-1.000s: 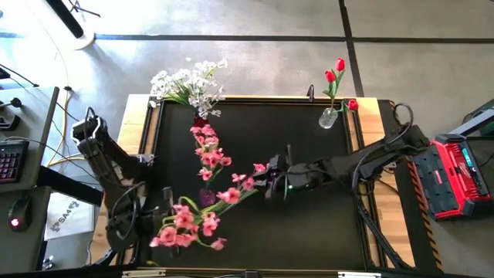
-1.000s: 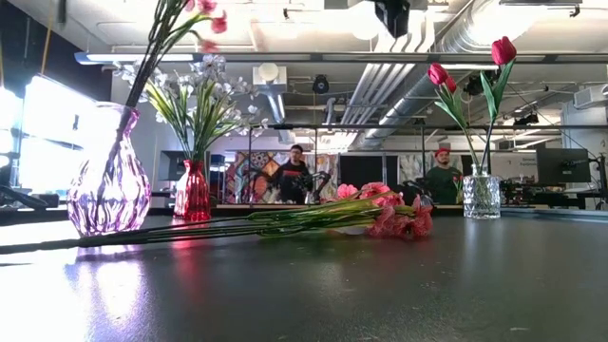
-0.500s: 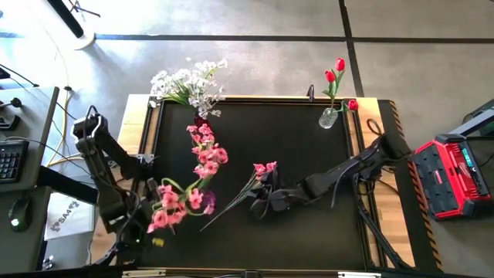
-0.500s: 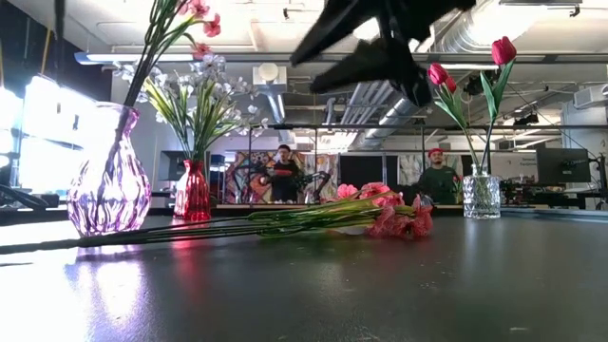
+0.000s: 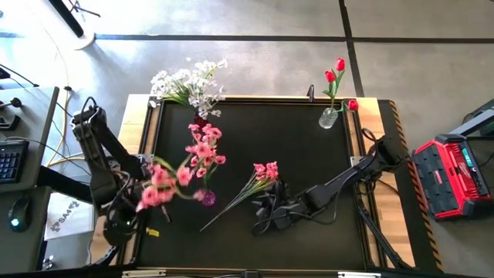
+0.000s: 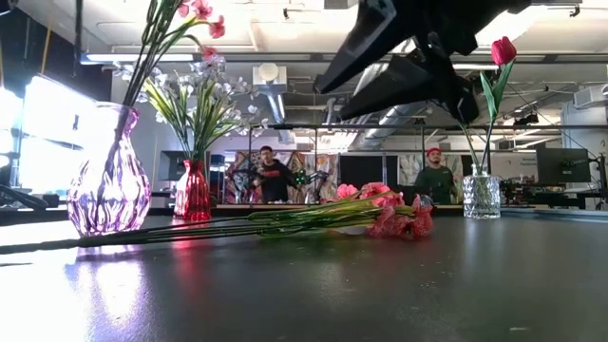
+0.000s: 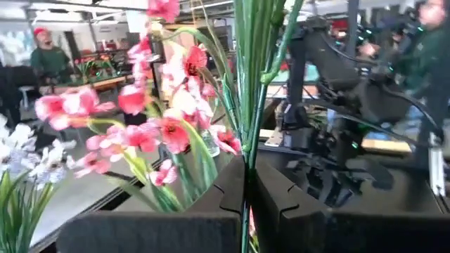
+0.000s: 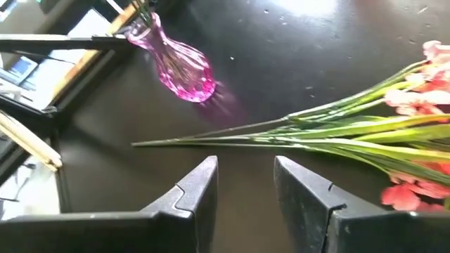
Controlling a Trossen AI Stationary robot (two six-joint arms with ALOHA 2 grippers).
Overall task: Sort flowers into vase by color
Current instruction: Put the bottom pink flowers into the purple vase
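While the left gripper is pinched tight on the green stems of a pink flower bunch, holding it up over the left side of the table beside the purple vase, the right gripper hovers with its fingers spread and empty just above the second pink bunch, which lies flat on the dark tabletop near the middle. White flowers stand in the red vase at the back left, and red tulips in the clear vase at the back right. For the step in hand, the right gripper would do best to come down straddling the stems where they run close together, not the blossoms, and close on all of them at once so none slips loose. The left arm should steer its stems straight into the purple vase's narrow neck without nudging it over.
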